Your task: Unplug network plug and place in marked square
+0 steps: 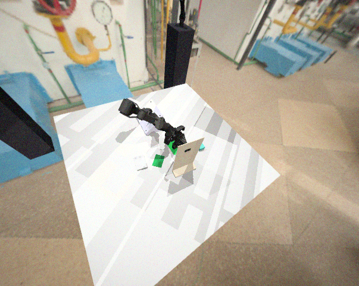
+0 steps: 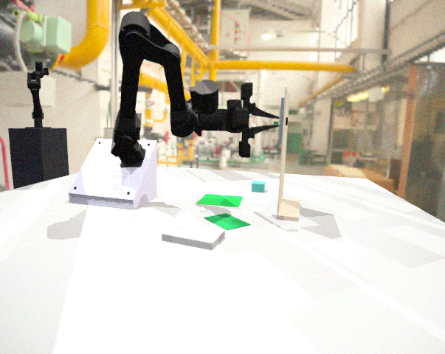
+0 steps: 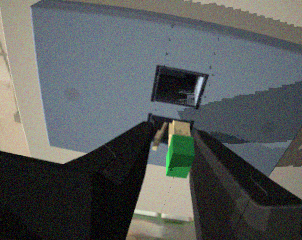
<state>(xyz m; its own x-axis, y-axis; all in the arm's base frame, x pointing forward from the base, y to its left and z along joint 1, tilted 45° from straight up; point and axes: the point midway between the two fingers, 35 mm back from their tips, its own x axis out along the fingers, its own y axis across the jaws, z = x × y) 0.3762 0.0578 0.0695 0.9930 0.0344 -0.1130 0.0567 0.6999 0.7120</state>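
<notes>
The green plug (image 2: 275,123) (image 3: 179,157) sits by its tan front end in the lower opening of the blue socket block (image 2: 282,110) (image 3: 101,75) on the upright tan panel (image 1: 185,157) (image 2: 282,171). Its thin tan tab (image 3: 159,138) stands away from the plug body in the wrist view. My gripper (image 2: 277,121) (image 3: 171,136) is part open, one finger above and one below the plug, fingertips close to the block. The wrist view shows a small gap beside the tab; the other finger looks very near or against the plug. A bright green patch (image 2: 220,200) and a darker green patch (image 1: 158,161) (image 2: 226,221) lie on the table.
An empty opening (image 3: 178,86) is in the block beside the plug's. A pale flat box (image 1: 140,162) (image 2: 192,237) lies near the darker patch. A teal block (image 1: 202,146) (image 2: 257,186) lies beyond the bright patch. The panel's foot (image 2: 288,210) rests on the table.
</notes>
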